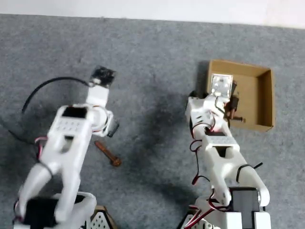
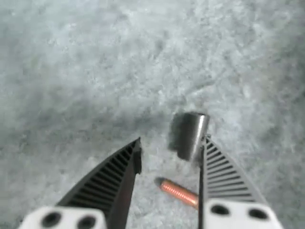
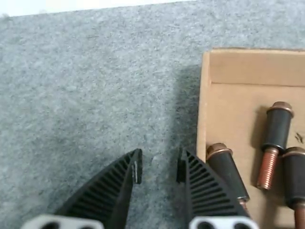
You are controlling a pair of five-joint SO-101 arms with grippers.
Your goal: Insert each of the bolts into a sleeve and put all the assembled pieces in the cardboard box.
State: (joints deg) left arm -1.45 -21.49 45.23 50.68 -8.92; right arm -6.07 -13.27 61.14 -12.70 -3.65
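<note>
left gripper (image 2: 169, 155) jaws apart, bolt (image 2: 177, 191) lying in the gap | sleeve (image 2: 190, 136) on its side right at one fingertip | right gripper (image 3: 158, 167) over carpet (image 3: 95, 81), cardboard box (image 3: 204, 109) wall hard alongside

I am working over a grey mat (image 1: 143, 43) with a coarse, felt-like nap, and it is covering the surface from the left edge of the frame to the right. Along the top edge of the high view a pale strip (image 1: 190, 8) is running, plain and smooth; I cannot tell whether it is wall or floor. The light is falling softly, and a dim shadow (image 1: 157, 124) is lying across the mat at the centre.
</note>
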